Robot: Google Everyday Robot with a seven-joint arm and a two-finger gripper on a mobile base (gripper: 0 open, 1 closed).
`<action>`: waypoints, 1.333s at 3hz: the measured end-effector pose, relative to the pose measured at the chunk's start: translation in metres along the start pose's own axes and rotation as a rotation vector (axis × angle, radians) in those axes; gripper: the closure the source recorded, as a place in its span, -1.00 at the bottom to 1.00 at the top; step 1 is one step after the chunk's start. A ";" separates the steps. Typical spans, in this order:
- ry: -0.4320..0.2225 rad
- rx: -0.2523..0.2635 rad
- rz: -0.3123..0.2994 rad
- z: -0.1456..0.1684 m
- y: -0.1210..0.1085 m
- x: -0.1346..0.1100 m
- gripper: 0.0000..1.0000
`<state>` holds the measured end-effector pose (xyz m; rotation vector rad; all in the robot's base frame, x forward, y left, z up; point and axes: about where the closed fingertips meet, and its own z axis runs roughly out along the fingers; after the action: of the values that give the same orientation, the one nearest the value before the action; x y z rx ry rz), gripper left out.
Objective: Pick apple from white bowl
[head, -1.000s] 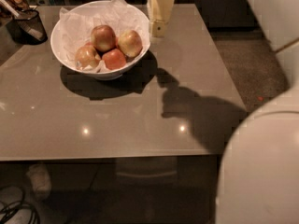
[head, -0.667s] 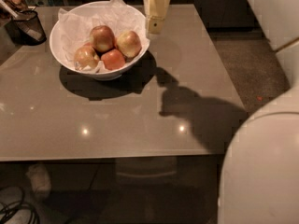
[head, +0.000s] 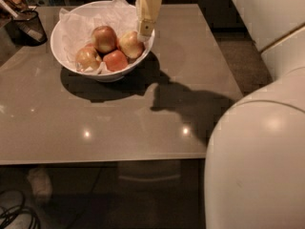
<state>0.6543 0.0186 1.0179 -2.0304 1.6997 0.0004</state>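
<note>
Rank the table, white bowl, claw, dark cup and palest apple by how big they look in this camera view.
1. table
2. white bowl
3. claw, hanging over the bowl's right rim, and dark cup: these look about alike, so they are not ranked
4. palest apple

Pale cream blocky gripper [head: 146, 30] over the white bowl [head: 106, 73] rim, glossy rounded white body shell [head: 257, 166]

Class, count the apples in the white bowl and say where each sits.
4, all in the white bowl: back apple, pale right apple, left apple, red front apple. The claw hangs over the bowl's right rim. The paper could hide more.
</note>
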 end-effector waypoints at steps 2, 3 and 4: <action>-0.067 -0.062 0.009 0.035 -0.013 -0.006 -0.72; -0.087 -0.089 0.018 0.048 -0.017 -0.007 -0.46; -0.105 -0.109 0.027 0.059 -0.021 -0.008 -0.72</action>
<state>0.6898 0.0497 0.9760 -2.0476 1.6947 0.2092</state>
